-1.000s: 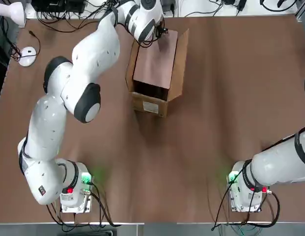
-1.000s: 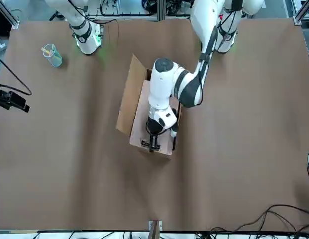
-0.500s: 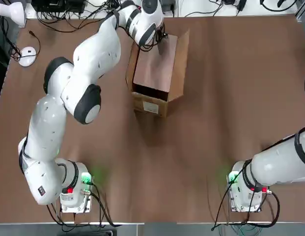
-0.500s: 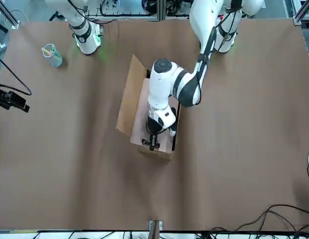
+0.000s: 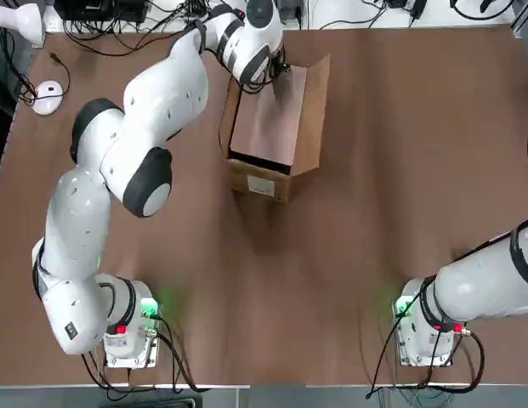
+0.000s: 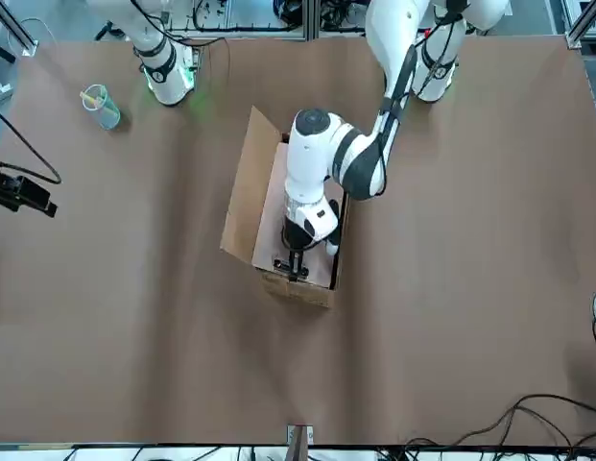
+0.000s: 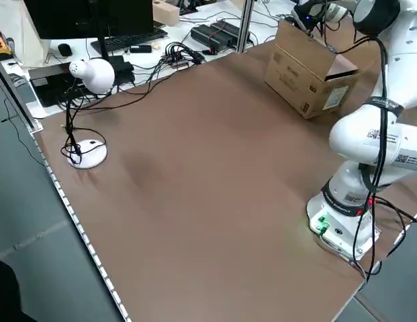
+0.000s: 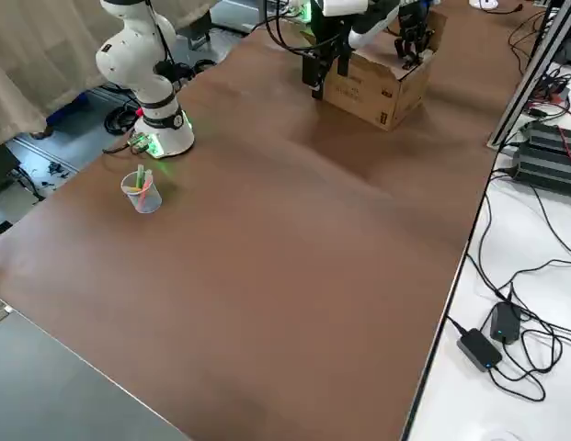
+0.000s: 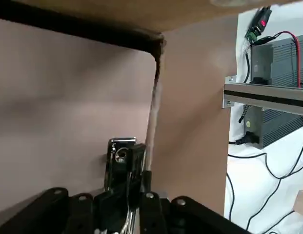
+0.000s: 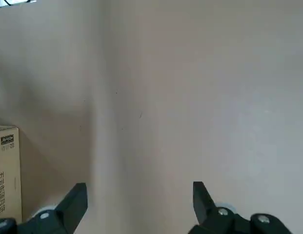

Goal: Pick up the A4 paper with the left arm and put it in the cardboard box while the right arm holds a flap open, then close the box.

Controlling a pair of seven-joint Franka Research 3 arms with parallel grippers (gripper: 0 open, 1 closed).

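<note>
The brown tabletop spreads under both my arms. My left arm stretches far across it, bent over the far left part, its wrist hanging above the cardboard box. My right arm reaches out from its base past the right edge, its pincer over the right part of the tabletop about halfway along, away from the box.

The cardboard box stands in the far middle of the tabletop, its white printed label on the side turned toward my bases. One long flap stands up along the box's side nearer my right arm; no pincer touches that flap.

The A4 paper, a pale pinkish-tan sheet, lies across the open top of the box, covering most of the opening, with a dark gap showing at the end toward my bases. Its dark metal clip is at the short edge farthest from me.

My left pincer points down at that far short edge, fully closed, its fingers pinched on the clip and so holding the A4 paper. My right pincer hangs over bare tabletop with its fingers spread wide apart and nothing between them; a corner of the box shows off to one side in its wrist camera.

Smaller things sit well apart from the box: a clear plastic cup near my right base, and a white desk lamp at the far left edge.
</note>
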